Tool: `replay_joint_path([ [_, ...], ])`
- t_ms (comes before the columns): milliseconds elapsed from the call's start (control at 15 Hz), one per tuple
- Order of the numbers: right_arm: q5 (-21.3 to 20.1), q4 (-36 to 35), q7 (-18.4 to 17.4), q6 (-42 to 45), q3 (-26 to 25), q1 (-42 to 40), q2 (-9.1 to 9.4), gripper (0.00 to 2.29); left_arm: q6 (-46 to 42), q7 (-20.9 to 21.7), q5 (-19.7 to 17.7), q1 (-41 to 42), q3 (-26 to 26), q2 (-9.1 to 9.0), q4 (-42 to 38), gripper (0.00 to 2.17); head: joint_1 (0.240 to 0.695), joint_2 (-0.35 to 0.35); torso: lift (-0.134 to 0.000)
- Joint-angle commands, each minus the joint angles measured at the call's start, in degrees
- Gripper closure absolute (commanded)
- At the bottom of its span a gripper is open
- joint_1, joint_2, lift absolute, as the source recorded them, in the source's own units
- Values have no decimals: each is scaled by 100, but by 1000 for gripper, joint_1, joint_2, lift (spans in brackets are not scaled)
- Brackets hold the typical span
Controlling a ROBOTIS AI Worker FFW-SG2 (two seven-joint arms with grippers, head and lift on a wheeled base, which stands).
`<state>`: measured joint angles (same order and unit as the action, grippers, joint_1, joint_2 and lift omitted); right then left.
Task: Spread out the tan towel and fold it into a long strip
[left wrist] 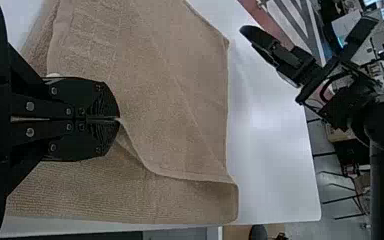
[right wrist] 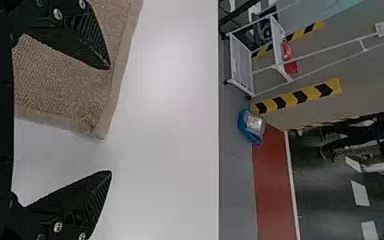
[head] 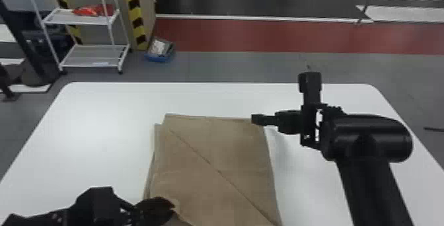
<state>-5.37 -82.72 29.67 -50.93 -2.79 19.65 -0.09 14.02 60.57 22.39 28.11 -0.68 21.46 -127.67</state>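
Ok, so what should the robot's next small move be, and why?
Probably close the right gripper on the far right corner of the towel. Its fingers stand open, one on each side of that corner, and the left gripper is shut on the towel nearer the robot, so a second hold could help straighten it.

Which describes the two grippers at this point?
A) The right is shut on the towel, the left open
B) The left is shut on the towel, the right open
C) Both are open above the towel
B: the left gripper has its fingers together on a pinched edge of the tan towel, while the right gripper's fingers stand wide apart at the towel's far right corner.
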Motion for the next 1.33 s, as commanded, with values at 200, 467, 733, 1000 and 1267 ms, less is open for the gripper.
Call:
replay_joint_path([
  [200, -448, 1038, 3, -177, 701, 680, 14, 282, 0, 8, -42, -166, -143, 69, 137, 2142, 695, -10, -118],
  [467, -729, 1144, 12, -722, 816, 821, 14, 630, 0, 16, -112, -342, -248, 121, 269, 2142, 695, -15, -118],
  [733, -685, 792, -49, -915, 710, 672, 14, 1389, 18, 8, -156, -500, -240, 121, 322, 2142, 695, -26, -118],
  [1000, -659, -87, -76, -1407, 51, 461, 14, 1393, 194, -54, -235, -825, -55, 77, 374, 2142, 695, -36, -118],
  [1267, -580, -1124, 39, -1741, -881, 74, 14, 1396, 563, -80, -349, -1643, 50, -107, 875, 2142, 695, -67, -118],
])
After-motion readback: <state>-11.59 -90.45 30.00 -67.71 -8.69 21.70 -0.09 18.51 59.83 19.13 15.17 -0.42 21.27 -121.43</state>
